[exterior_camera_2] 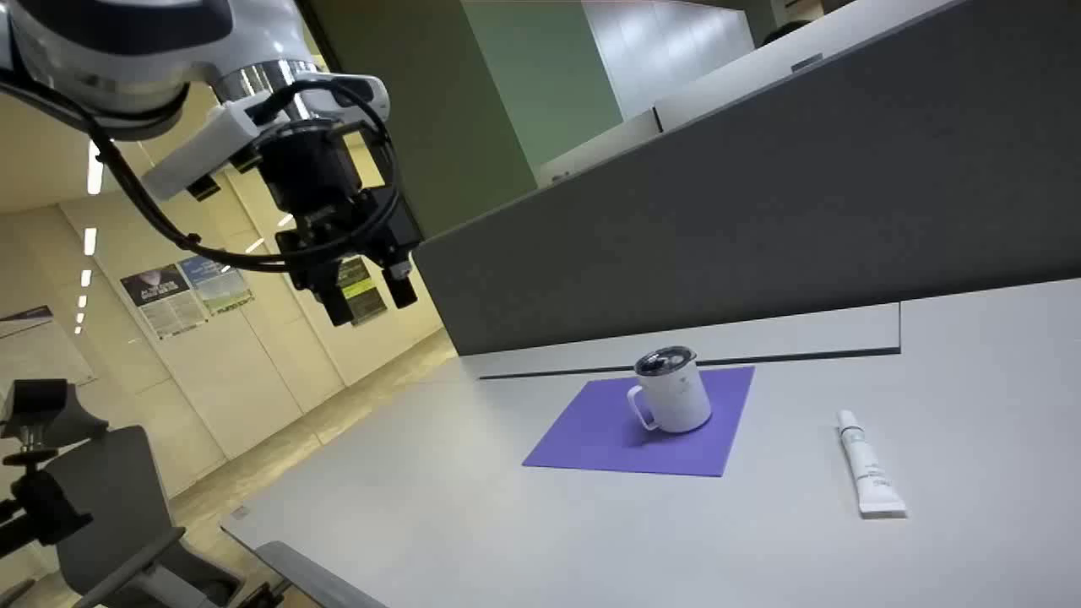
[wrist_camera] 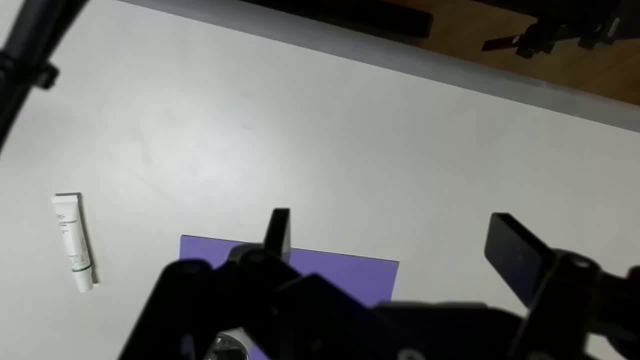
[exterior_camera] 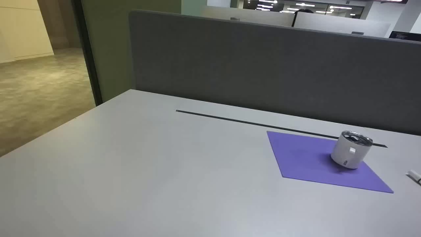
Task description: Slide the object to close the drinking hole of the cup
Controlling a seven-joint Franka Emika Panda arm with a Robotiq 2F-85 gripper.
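Two fingers point(exterior_camera_2: 402, 292), upper left of frame, spread wide, empty. Best: bring together, push lightly across mug lid point(exterior_camera_2: 665, 361).

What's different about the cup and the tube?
The cup stands upright, but the tube lies flat. The cup has a dark lid; the tube has a white cap. The cup is on the mat, while the tube is directly on the table. Both look mostly white.
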